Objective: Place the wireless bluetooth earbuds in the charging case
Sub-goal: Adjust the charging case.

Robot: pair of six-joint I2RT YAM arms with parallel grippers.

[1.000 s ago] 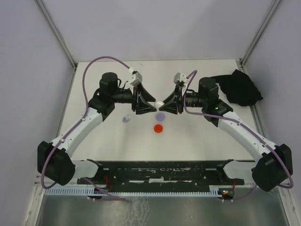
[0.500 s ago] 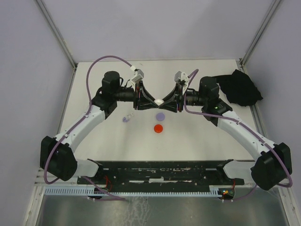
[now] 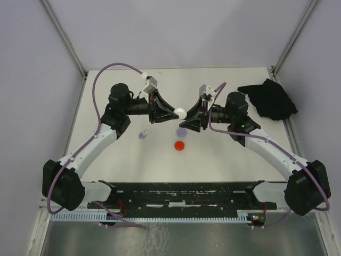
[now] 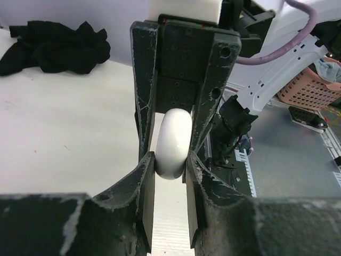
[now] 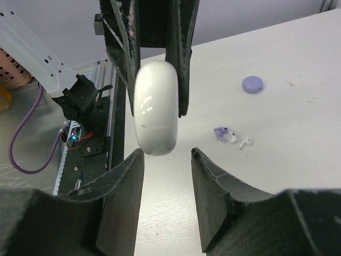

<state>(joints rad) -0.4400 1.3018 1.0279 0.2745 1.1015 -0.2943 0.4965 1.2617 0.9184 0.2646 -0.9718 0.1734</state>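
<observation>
I am holding the white charging case [image 4: 173,133] pinched edge-on in the left gripper [image 4: 170,161], lifted above the table [image 3: 224,154]. The right gripper [image 5: 166,154] is standing part open, its fingers flanking the case's end without touching it (as far as its wrist view shows). The earbuds [image 5: 226,134] are lying loose on the table, apart from the lilac disc [image 5: 252,84], none in the case, which is looking shut. I am judging nearly everything is remaining: opening, picking, inserting.

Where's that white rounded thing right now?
From above, the white case hangs in the air over mid-table, pinched by the left gripper, just clear of the open right gripper.
</observation>
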